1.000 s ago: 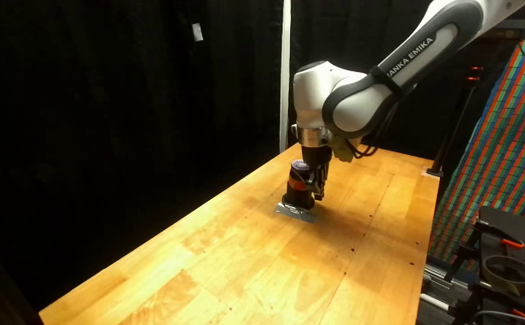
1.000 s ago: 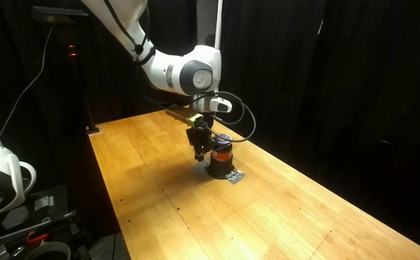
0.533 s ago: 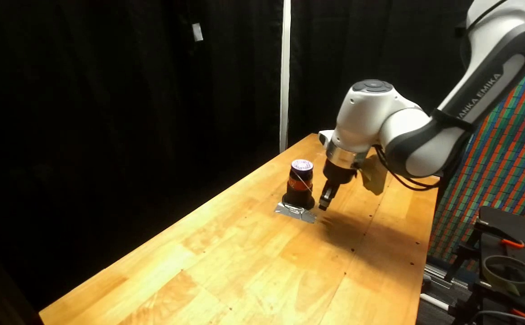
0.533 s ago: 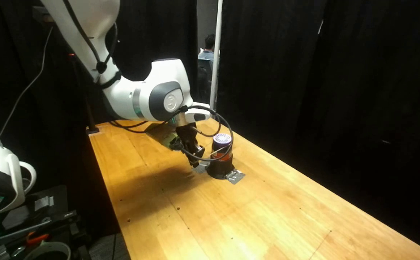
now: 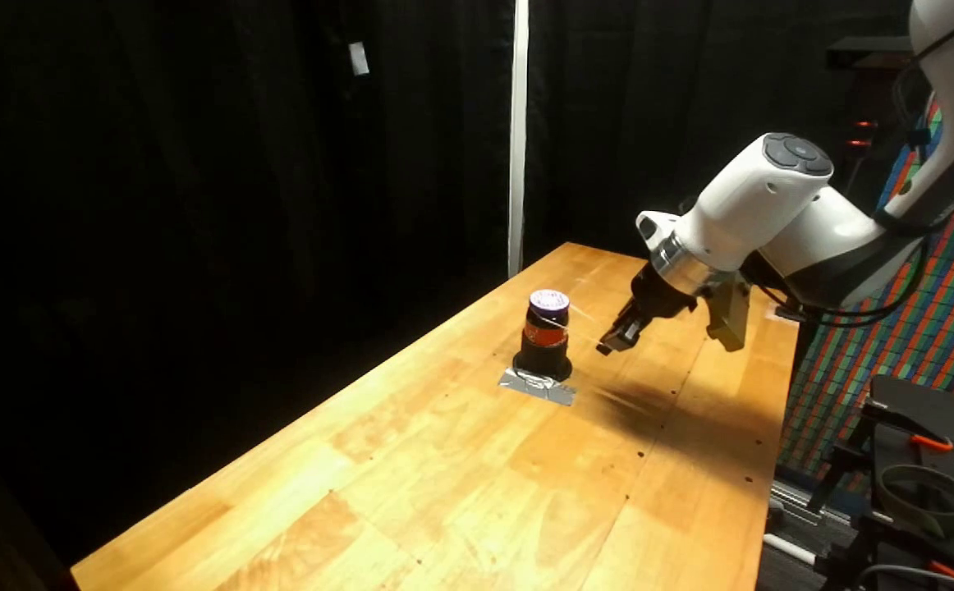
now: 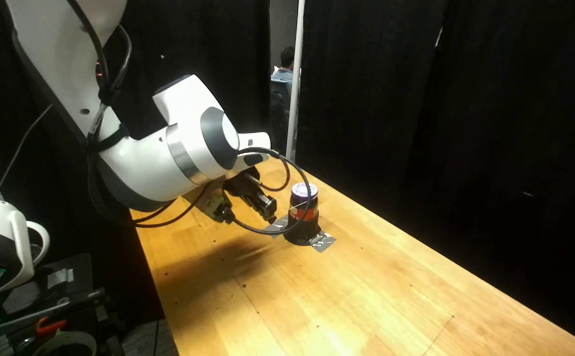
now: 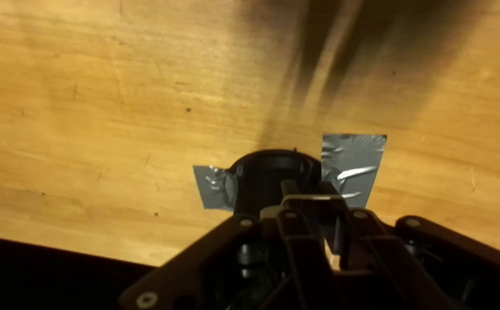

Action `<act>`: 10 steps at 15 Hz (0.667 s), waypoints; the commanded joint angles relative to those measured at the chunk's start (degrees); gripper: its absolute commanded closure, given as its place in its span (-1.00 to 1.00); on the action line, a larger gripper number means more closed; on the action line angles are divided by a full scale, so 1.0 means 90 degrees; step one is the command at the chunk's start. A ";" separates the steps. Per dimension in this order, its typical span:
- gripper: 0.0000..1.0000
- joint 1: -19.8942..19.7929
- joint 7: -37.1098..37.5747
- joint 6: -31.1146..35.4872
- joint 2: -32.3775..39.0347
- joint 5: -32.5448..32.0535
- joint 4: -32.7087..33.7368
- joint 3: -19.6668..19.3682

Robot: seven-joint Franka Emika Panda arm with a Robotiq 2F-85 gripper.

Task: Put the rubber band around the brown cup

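Curtains (image 5: 239, 205) of black cloth hang behind a long table (image 5: 444, 476) of pale, glossy wood. Over the table reaches a jointed white robot arm (image 5: 741, 205) with dark grey trim, its wrist tilted. At its end a black two-fingered gripper (image 5: 606, 348) slants downward in both exterior views, raised off the wood. Its fingers (image 7: 300, 254) stand close together in the wrist view, partly open. A small dark brown cylindrical cup (image 5: 546, 335) with an orange-red stripe and a white-and-purple top stands upright beside the gripper, apart from it, in a round black base (image 5: 543, 362). Strips of shiny silver tape (image 7: 355, 163) hold to the wood on opposite sides of that base. A thin pale rubber band (image 5: 555, 323), stretched, slants across the cup's upper part and runs to the fingertips, which grip it; whether it loops fully round behind cannot be told.
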 commanded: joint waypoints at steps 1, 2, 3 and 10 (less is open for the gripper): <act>0.61 0.1682 0.0924 0.0524 0.0324 -0.0568 0.0277 -0.1761; 0.61 0.2170 0.1036 0.0742 0.0564 -0.0483 0.0334 -0.2274; 0.60 0.2656 0.1058 0.1022 0.0829 -0.0264 0.0310 -0.2771; 0.59 0.5300 0.0483 0.3662 0.3365 0.2888 -0.1690 -0.4497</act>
